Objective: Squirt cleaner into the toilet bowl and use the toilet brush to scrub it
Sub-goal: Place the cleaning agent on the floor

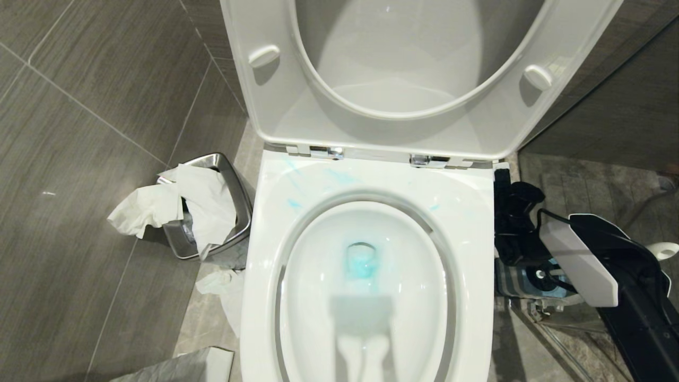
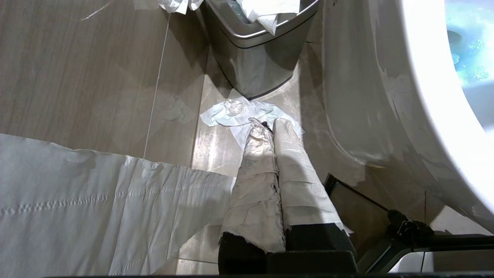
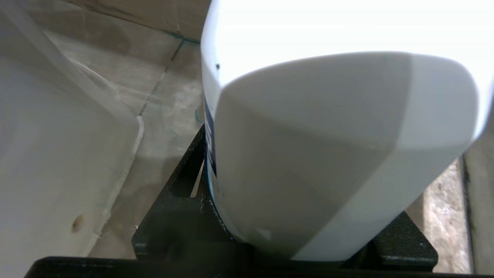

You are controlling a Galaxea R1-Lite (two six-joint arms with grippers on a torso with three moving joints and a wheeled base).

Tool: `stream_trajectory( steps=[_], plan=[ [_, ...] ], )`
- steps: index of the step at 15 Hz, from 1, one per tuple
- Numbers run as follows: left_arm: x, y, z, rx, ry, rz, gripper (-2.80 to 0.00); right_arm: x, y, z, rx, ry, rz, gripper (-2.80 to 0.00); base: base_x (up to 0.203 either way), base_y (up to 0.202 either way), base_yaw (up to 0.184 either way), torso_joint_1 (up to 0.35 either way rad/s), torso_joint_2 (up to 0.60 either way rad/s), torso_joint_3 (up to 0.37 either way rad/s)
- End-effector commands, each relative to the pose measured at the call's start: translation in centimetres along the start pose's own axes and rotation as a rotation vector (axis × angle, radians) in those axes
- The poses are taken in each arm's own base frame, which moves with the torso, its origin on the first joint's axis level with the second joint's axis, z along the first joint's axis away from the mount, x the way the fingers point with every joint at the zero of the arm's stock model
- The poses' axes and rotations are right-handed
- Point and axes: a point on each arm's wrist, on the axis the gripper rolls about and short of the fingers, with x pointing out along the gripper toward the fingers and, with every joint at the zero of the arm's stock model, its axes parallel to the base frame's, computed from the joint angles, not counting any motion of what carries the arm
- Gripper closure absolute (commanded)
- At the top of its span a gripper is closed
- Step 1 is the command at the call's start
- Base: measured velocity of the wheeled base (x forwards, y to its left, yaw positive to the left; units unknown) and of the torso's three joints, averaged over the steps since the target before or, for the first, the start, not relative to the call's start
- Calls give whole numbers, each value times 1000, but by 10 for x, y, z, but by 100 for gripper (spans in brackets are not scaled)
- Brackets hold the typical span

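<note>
In this grey-tiled bathroom my right claw (image 3: pixel 293 235) half-closes around a white bottle (image 3: pixel 328 135), which I'd lower upright and slowly beside the toilet bowl (image 1: pixel 477 223), where cleaner (image 1: pixel 360 262) tints the water to its left, while the left claw (image 2: pixel 269 125) hangs pinched closed.

No text, label, brand, number or sign can be read anywhere. The white bottle (image 3: pixel 328 154) shows only the edge of a dark blue label band, its print too hidden to tell.
</note>
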Motion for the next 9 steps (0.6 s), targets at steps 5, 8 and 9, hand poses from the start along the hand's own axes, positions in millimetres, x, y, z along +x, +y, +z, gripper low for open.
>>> stream_trajectory(
  steps=[5,8,9],
  plan=[
    [0,0,0,7,1,-4,0,1,-6,5,-9,0,-8,0,0,0,0,0,0,0],
    [0,0,0,6,2,-4,0,0,-5,-2,-8,10,-6,0,0,0,0,0,0,0],
    [0,0,0,6,1,-4,0,1,-5,-2,-9,7,-8,0,0,0,0,0,0,0]
  ],
)
